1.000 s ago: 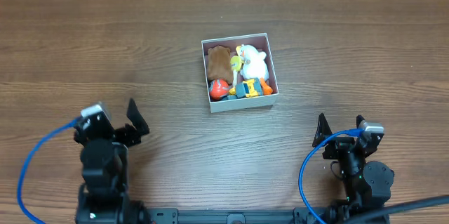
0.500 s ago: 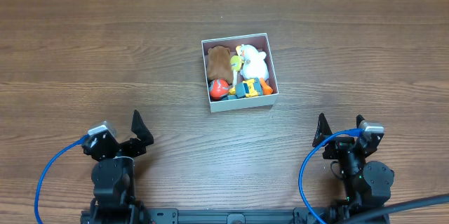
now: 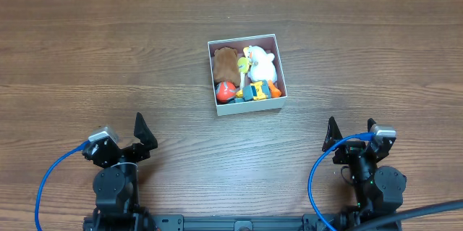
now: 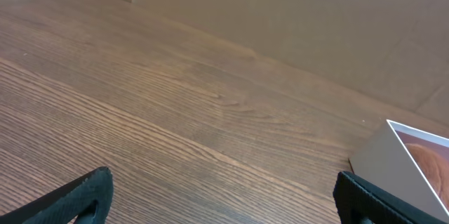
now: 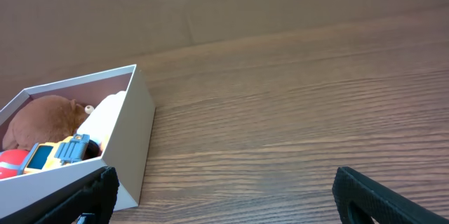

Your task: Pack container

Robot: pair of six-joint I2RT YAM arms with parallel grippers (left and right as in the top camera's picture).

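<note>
The container [image 3: 248,107], a square shallow white-walled box, sits at the table's middle. It holds a brown plush [image 3: 226,62], a white plush [image 3: 263,63], a small yellow-green toy, a red-orange toy [image 3: 225,92] and a blue, yellow and orange toy [image 3: 259,90]. My left gripper [image 3: 124,138] is open and empty near the front left. My right gripper [image 3: 352,131] is open and empty near the front right. The container shows in the right wrist view [image 5: 130,150] with the toys inside. Only its corner shows in the left wrist view [image 4: 382,152].
The wooden table [image 3: 108,50] spreads around the container. A blue cable runs from each gripper toward the front edge. A tan wall stands behind the table in both wrist views.
My left arm has drawn back toward its base at the front edge and settled. The right arm and the container have not moved.
</note>
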